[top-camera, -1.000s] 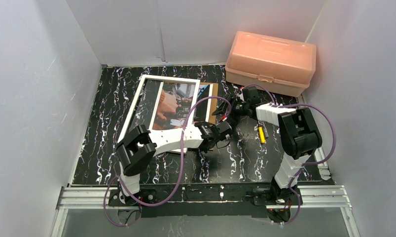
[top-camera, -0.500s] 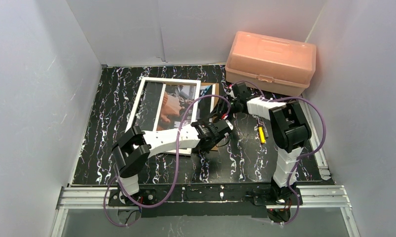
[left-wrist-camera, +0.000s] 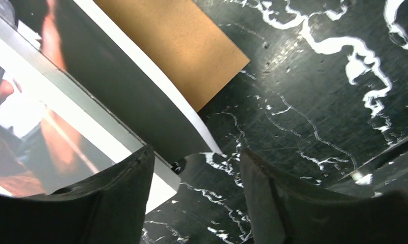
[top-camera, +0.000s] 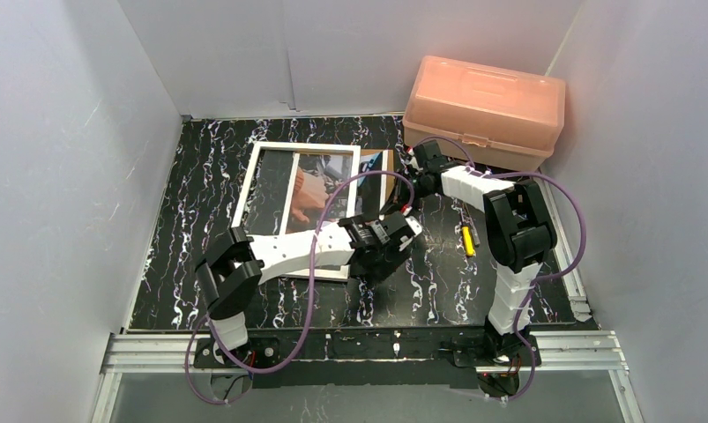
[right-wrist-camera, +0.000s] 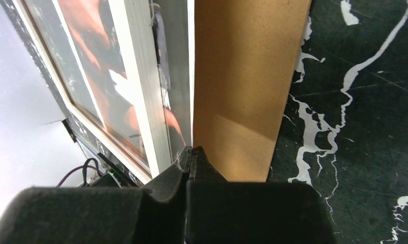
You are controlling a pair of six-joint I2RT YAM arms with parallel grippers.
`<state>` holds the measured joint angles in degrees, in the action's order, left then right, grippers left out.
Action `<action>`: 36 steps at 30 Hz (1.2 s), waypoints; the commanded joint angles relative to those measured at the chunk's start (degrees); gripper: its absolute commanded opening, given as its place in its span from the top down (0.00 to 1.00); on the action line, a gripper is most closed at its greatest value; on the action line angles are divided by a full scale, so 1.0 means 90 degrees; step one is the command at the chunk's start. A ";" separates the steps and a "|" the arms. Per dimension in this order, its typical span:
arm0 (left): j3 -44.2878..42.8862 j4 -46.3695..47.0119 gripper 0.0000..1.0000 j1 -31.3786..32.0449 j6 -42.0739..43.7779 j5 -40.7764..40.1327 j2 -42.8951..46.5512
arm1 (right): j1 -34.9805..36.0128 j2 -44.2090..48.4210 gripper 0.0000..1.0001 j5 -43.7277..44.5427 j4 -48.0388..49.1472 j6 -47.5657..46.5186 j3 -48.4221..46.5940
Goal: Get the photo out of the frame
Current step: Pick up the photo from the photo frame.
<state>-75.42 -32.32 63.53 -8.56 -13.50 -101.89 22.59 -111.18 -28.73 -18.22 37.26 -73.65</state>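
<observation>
The frame, white-bordered, lies flat on the black marbled table. The photo sticks out of its right side, above a brown backing board. My right gripper is at the far right end of the photo. In the right wrist view the gripper is shut on the thin white edge of the photo, between the frame's border and the board. My left gripper is open, straddling the near right corner of the frame; photo and board lie beyond it.
A pink plastic box stands at the back right, just behind the right arm. A small yellow object lies on the table right of the grippers. White walls enclose the table on three sides.
My right gripper shut on the edge of the photo. My left gripper opened and moved toward the frame's near right corner. The frame turned slightly.
</observation>
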 commanded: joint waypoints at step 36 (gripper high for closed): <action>0.1058 -0.0959 0.31 -0.2123 -0.1633 0.0868 0.3677 | -0.0134 0.1985 0.99 0.3050 -0.4030 -0.1493 -0.1043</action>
<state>-66.81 -37.63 46.04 -21.67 -5.87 -71.77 21.80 -96.12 -5.96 -48.73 25.36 -82.17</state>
